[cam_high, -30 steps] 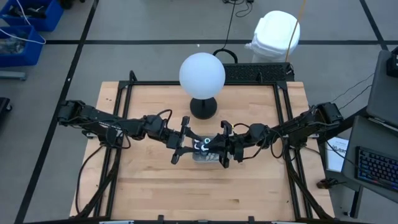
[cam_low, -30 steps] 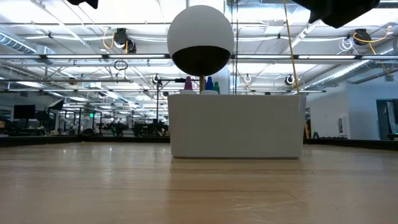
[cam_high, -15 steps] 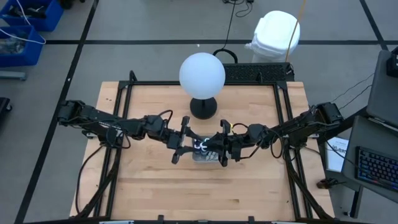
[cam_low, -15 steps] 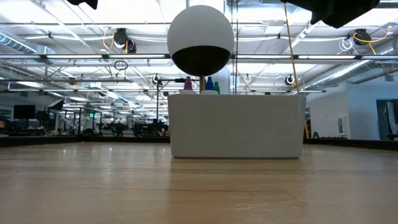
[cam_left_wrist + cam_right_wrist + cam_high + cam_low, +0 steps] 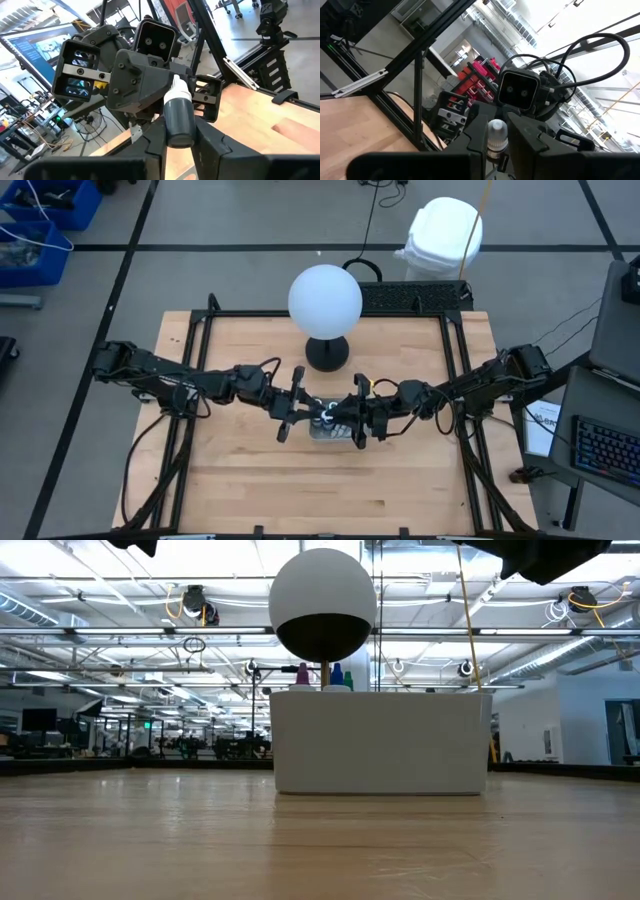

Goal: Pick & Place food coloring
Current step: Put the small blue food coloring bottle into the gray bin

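Both dark, jointed arms meet over the middle of the pale wood-plank table (image 5: 250,470), directly above the clear rectangular tray (image 5: 380,740). In the left wrist view, the left gripper (image 5: 179,135) is closing around a dark round bottle (image 5: 179,122) of smooth cylindrical form with a white tapered top; its matte black fingers (image 5: 155,140) are on both sides of the body. In the right wrist view, the right gripper (image 5: 496,137) is closed on a small white-topped bottle (image 5: 497,134), whose ribbed pale cap rises between the two fingers. From above, the two grippers face each other just apart over the tray, left (image 5: 297,408) and right (image 5: 352,416). In the low view, the tray presents frosted, flat walls, with pink, blue and green bottle tips (image 5: 335,675) showing above its rim. Behind the tray stands a smooth white globe (image 5: 325,298) on a round black base (image 5: 327,355).
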